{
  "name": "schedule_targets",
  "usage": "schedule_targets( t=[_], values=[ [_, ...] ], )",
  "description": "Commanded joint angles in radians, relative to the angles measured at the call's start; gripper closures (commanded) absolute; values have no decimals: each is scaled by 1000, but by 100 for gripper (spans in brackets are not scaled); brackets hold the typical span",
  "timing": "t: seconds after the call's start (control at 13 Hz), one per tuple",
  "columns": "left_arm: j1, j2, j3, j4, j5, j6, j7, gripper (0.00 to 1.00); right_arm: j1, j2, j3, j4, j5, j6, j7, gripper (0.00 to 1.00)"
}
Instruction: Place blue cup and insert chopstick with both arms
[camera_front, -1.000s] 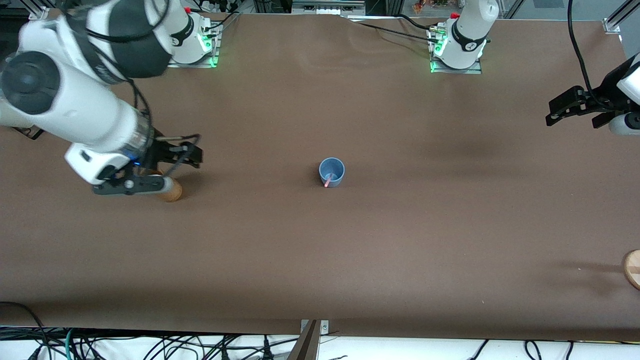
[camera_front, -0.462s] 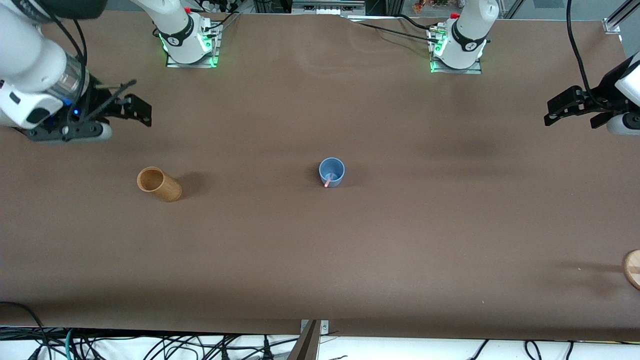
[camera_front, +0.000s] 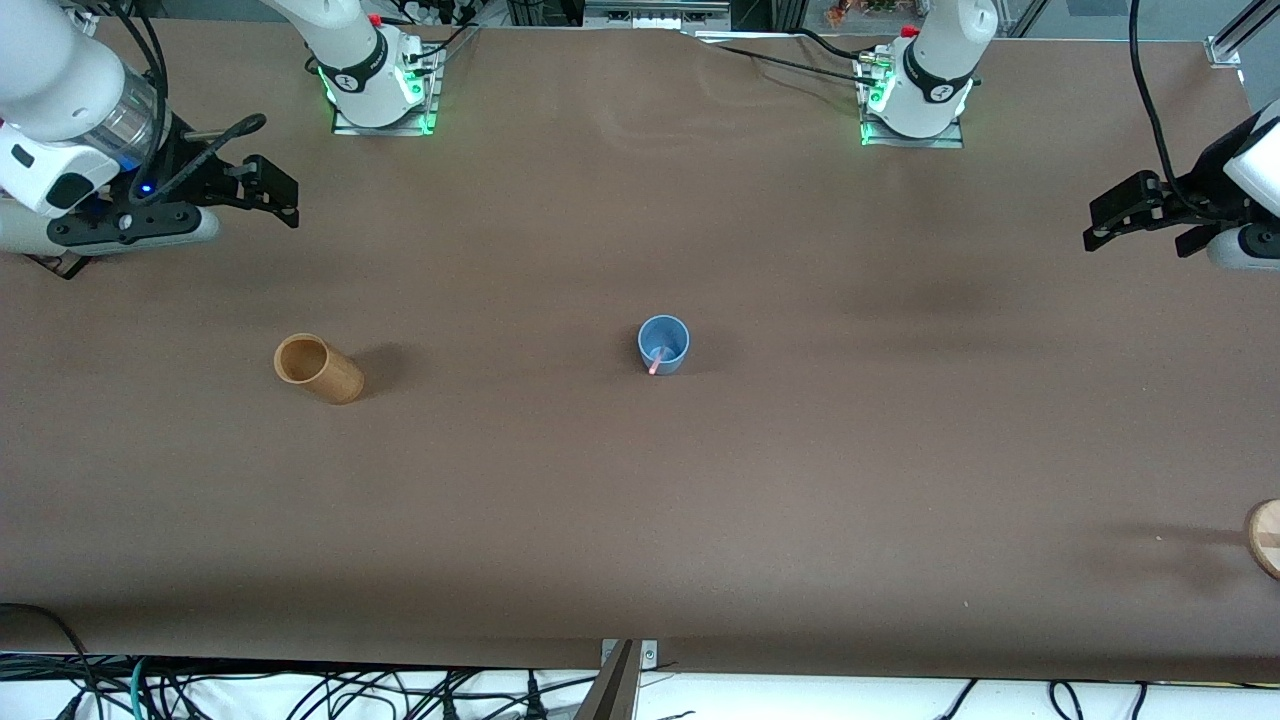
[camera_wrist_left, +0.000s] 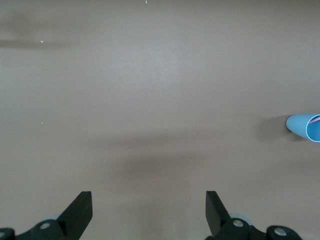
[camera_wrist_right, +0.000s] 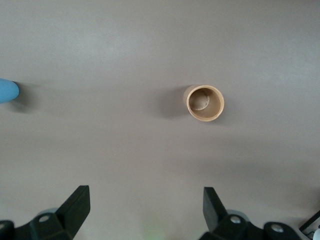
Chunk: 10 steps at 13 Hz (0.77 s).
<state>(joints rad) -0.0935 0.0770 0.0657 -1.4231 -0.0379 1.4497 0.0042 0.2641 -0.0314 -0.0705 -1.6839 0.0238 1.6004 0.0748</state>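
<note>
The blue cup (camera_front: 663, 344) stands upright at the table's middle with the pink chopstick (camera_front: 657, 361) leaning inside it. The cup also shows at the edge of the left wrist view (camera_wrist_left: 305, 127) and of the right wrist view (camera_wrist_right: 7, 90). My right gripper (camera_front: 272, 195) is open and empty, up over the right arm's end of the table; its own view shows the wide-apart fingers (camera_wrist_right: 75, 206). My left gripper (camera_front: 1110, 222) is open and empty, up over the left arm's end; its fingers (camera_wrist_left: 79, 210) show over bare table.
A tan-brown cylinder cup (camera_front: 318, 368) stands toward the right arm's end, also in the right wrist view (camera_wrist_right: 205, 103). A round wooden piece (camera_front: 1266, 537) lies at the table's edge at the left arm's end. Cables run along the front edge.
My right gripper has risen off the tan-brown cup and drawn back toward its base, leaving that cup standing. The left arm has barely moved. The blue cup and chopstick are unchanged.
</note>
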Motion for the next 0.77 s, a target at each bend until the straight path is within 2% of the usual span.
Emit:
schedule_targets(
  t=[0.0,0.69],
  values=[
    [-3,3,3,-10,-19,1,19,0,-20,16,14,47,-4,-42,-18,0],
    [-9,4,-1,-10,-10,1,19,0,-20,16,11,43,-1,-59,-44,0]
  ],
)
